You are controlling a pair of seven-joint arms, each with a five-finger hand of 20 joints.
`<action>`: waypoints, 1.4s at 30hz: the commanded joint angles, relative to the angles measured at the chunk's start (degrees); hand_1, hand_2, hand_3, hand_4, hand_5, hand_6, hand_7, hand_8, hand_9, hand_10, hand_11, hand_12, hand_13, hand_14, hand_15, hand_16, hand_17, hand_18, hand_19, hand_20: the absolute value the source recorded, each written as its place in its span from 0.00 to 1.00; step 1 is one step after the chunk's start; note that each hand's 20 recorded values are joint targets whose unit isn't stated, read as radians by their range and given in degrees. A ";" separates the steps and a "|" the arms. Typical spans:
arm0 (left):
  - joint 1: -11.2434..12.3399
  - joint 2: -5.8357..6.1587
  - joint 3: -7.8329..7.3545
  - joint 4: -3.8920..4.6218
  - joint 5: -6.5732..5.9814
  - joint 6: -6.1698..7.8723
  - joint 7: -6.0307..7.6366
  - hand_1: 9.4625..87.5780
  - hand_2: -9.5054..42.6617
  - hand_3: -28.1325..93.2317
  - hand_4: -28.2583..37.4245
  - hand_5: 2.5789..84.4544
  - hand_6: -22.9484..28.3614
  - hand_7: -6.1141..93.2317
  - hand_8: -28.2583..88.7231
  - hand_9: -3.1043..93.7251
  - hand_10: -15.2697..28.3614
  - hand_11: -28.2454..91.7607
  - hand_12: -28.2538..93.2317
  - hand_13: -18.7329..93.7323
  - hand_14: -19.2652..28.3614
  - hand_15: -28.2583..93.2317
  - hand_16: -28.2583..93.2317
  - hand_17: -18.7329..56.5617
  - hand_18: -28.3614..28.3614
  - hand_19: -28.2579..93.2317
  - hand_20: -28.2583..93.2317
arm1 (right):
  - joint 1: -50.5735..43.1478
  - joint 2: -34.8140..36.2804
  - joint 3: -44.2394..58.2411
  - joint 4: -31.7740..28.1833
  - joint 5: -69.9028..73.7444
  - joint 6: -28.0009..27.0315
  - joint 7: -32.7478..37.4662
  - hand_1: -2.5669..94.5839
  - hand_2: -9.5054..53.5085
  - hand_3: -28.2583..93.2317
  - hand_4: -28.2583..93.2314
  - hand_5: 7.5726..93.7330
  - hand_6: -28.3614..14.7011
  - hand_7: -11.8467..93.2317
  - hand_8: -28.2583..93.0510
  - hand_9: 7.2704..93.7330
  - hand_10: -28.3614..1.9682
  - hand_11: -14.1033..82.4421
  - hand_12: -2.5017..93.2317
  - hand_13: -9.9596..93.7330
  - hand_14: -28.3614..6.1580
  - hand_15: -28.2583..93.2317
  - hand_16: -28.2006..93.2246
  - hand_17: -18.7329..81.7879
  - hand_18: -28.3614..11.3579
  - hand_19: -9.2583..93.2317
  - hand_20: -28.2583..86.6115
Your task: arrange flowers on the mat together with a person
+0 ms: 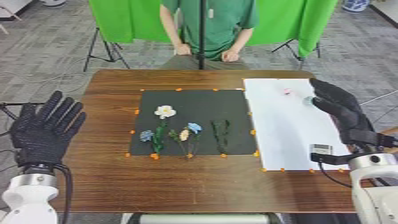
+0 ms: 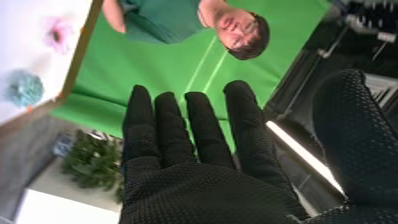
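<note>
In the head view, a brown wooden table (image 1: 204,192) with visible grain fills the near ground. Just beside its left edge is the left hand (image 1: 43,142), in a black fabric glove, its fingers straight and spread. A square black mat (image 1: 229,100) lies left of a long white rectangular sheet (image 1: 289,132), small orange marks around their edges.

On the mat, stems toward the near side, are a dusty-blue clustered flower (image 1: 147,135), a cream-peach flower (image 1: 184,135), a light-blue flower (image 1: 195,128) and, farther up, a white open-petalled flower (image 1: 164,111). Slender green stems (image 1: 221,137) lie right of them.

The black-gloved right hand (image 1: 335,102) is at the sheet's far right part, beside a small pale teal flower (image 1: 309,100); a small pink flower (image 1: 287,91) lies nearby on the sheet.

Beyond are a grey floor (image 1: 49,65), black tripod legs (image 1: 105,47), a bright green cloth backdrop (image 1: 120,22) and a blue-and-white ceramic vase (image 1: 355,5).

The right wrist view shows this hand's fingers straight, slightly apart, thumb well out from them, and the teal flower's ruffled petals. Farther off are a leafy green plant (image 2: 93,160) and a glowing white strip light (image 2: 306,156).
</note>
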 commanded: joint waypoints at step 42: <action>1.57 -1.51 5.45 0.02 -4.25 0.79 -1.52 0.14 0.51 0.83 0.00 0.51 0.60 0.18 0.17 0.43 0.67 0.38 0.31 0.41 0.72 0.48 0.18 0.16 0.77 0.53 0.35 | 61.59 12.79 -54.35 37.65 -35.96 -9.25 41.72 0.33 0.12 0.87 0.05 0.32 0.57 0.25 0.15 0.26 0.43 0.18 0.16 0.30 0.38 0.35 0.35 0.30 0.33 0.53 0.31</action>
